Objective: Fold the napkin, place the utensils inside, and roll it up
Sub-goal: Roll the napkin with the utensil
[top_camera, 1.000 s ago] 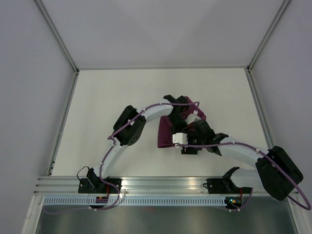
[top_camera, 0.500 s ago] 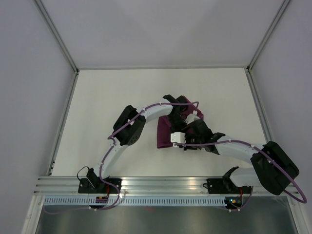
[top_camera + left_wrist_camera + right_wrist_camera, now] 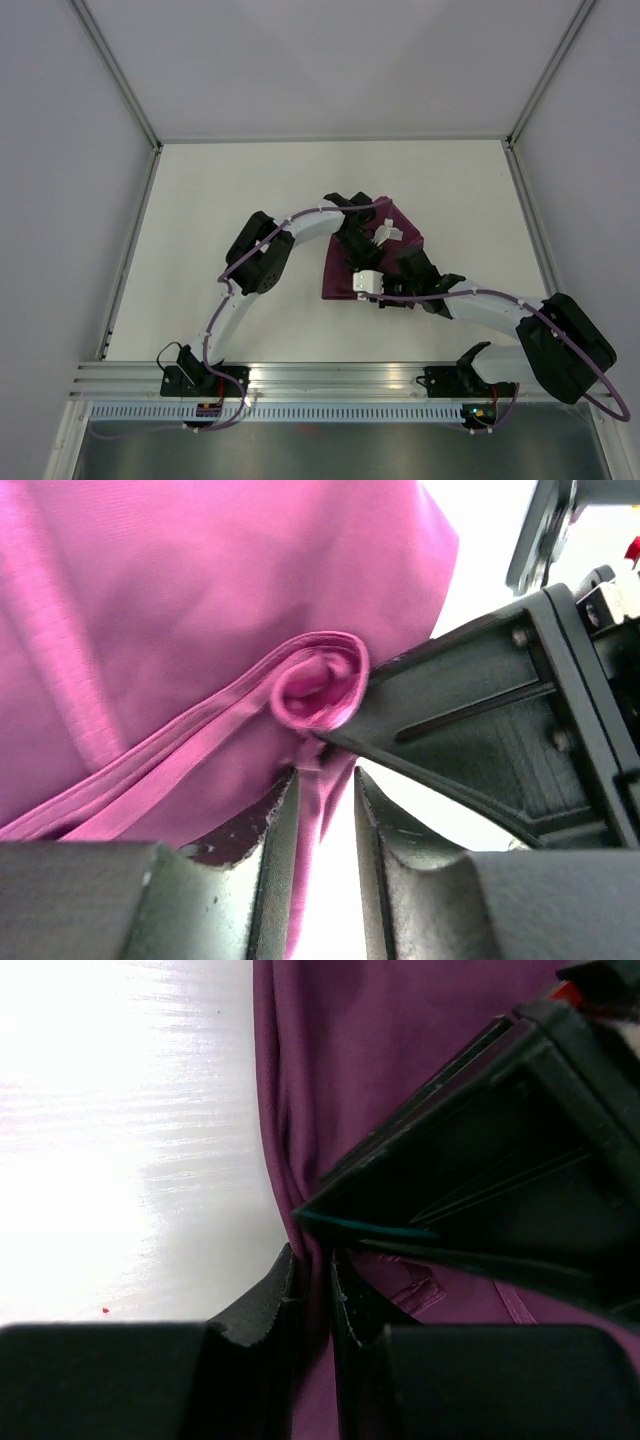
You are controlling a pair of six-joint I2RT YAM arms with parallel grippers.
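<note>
The right gripper (image 3: 313, 1295) pinches a fold of the napkin (image 3: 400, 1040). The left gripper (image 3: 327, 870) is a little open, cloth loose inside.

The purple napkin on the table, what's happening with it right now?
Both arms are working the napkin in the middle of the table. It is not rolled yet: the left wrist view shows a loose fold along one edge. The right claw is pinched on a fold at the napkin's side. The left claw stands slightly open, a strip of cloth loose inside it.
</note>
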